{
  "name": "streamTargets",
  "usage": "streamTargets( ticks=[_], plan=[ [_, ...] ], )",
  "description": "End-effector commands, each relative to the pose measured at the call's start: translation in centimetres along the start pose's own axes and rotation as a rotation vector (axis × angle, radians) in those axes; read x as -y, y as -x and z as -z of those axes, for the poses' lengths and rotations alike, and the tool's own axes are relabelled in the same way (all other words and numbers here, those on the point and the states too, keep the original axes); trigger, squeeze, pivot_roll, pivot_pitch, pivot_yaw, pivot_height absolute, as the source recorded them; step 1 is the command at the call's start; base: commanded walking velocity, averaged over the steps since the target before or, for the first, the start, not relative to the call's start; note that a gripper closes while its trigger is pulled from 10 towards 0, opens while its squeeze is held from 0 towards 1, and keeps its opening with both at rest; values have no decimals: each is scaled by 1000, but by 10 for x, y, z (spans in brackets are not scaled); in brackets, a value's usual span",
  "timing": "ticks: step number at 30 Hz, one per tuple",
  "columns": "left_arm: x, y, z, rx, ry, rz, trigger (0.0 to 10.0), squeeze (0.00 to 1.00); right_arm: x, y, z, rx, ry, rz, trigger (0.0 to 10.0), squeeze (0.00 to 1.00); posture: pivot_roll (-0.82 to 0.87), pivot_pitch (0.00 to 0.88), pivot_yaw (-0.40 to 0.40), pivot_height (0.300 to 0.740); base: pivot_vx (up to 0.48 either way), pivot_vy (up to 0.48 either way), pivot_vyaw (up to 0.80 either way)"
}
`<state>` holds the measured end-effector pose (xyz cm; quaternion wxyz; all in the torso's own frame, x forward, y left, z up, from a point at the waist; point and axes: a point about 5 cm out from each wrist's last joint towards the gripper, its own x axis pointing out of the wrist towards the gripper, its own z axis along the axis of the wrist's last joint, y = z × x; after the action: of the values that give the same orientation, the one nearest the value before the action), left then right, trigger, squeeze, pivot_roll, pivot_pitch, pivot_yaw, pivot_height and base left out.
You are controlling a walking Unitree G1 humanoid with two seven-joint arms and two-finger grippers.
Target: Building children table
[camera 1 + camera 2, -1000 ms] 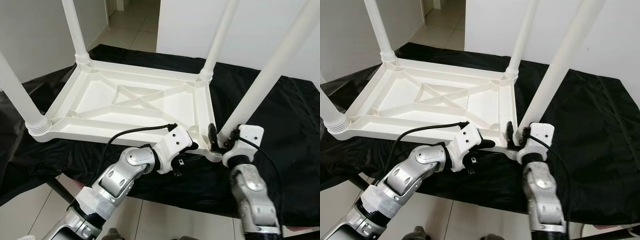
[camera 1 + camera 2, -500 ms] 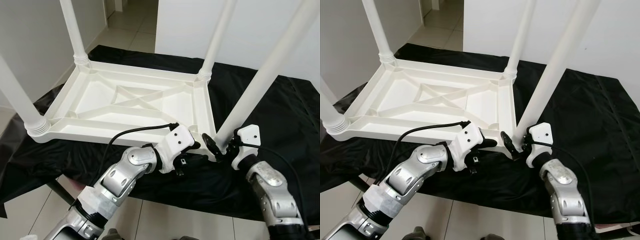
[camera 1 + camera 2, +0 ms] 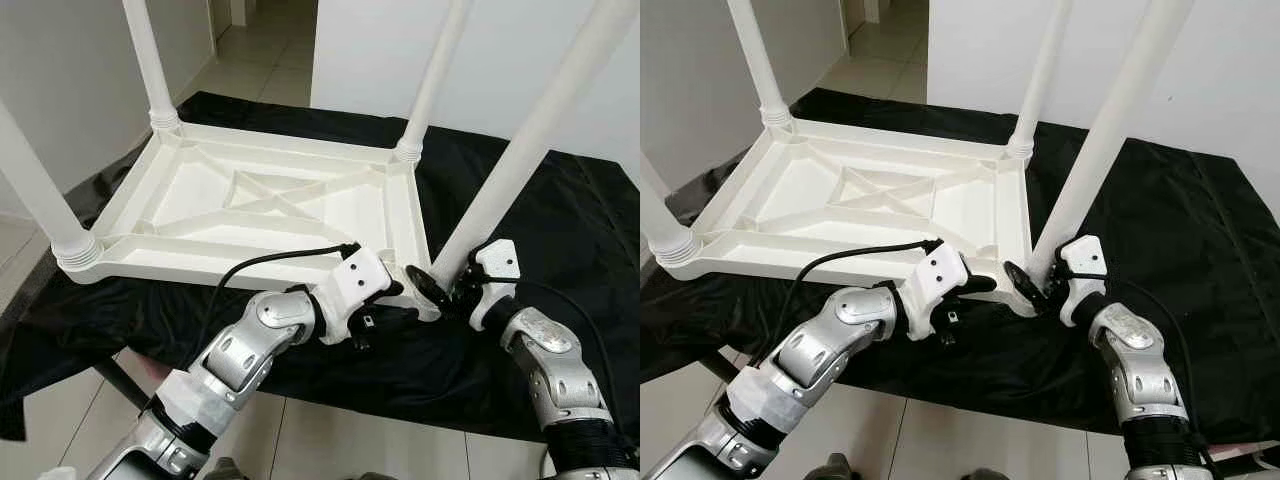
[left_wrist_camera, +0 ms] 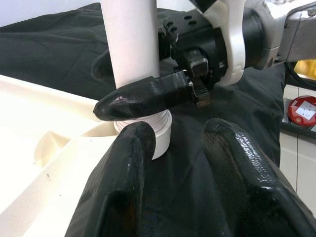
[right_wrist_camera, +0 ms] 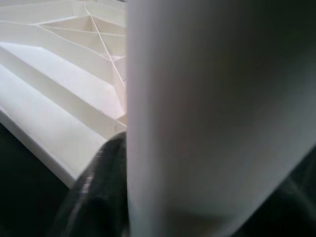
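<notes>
Here I note the upturned white table (image 3: 250,200) on the black cloth (image 3: 560,210); right gripper (image 3: 440,290) grasps the near-right leg (image 3: 510,170), left gripper (image 4: 192,197) released at that corner.

No readable text, label, brand or number shows on anything here.

Head pair looks down; wrists close on table leg (image 4: 132,54)

table (image 3: 270,200): smooth white plastic | cloth (image 3: 560,220): black, slight sheen | claw fingers (image 4: 237,173): glossy black
</notes>
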<state>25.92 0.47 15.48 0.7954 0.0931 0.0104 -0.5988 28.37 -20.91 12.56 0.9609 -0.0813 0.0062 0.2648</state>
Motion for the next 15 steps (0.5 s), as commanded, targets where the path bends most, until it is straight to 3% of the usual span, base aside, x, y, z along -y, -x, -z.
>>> streamTargets(
  ticks=[1,4,5,6,8,12,13,14,15],
  plan=[
    [3,0,0,-4,2,53,10000,0,1,-2,0,21,-12,-7,4275,0,49,0,-59,740,0,0,0],
    [4,0,0,-4,2,55,10000,0,0,-3,1,31,-28,-14,4431,0,50,0,-58,740,0,0,0],
    [4,-1,0,-4,1,57,10000,0,-2,-4,3,32,-36,-17,2000,0,51,0,-57,740,0,0,0],
    [4,-1,0,-4,0,59,10000,0,-3,-4,5,31,-42,-22,392,0,51,0,-56,740,0,0,0],
    [4,-1,0,-5,-1,61,10000,0,-5,-4,9,28,-49,-24,0,0,51,0,-57,740,0,0,0],
    [5,-1,0,-5,-1,63,10000,0,-6,-2,11,25,-57,-20,353,0,50,0,-59,740,0,0,0],
    [5,-1,0,-5,-1,64,10000,0,-6,-1,13,17,-62,3,4431,0,50,0,-62,740,0,0,0],
    [6,-1,0,-4,0,66,10000,0,-5,-1,14,8,-93,40,10000,0,51,0,-66,740,0,0,0],
    [6,-1,0,-4,0,66,10000,0,-4,-1,14,2,-115,66,10000,0,51,0,-69,740,0,0,0]
  ],
)
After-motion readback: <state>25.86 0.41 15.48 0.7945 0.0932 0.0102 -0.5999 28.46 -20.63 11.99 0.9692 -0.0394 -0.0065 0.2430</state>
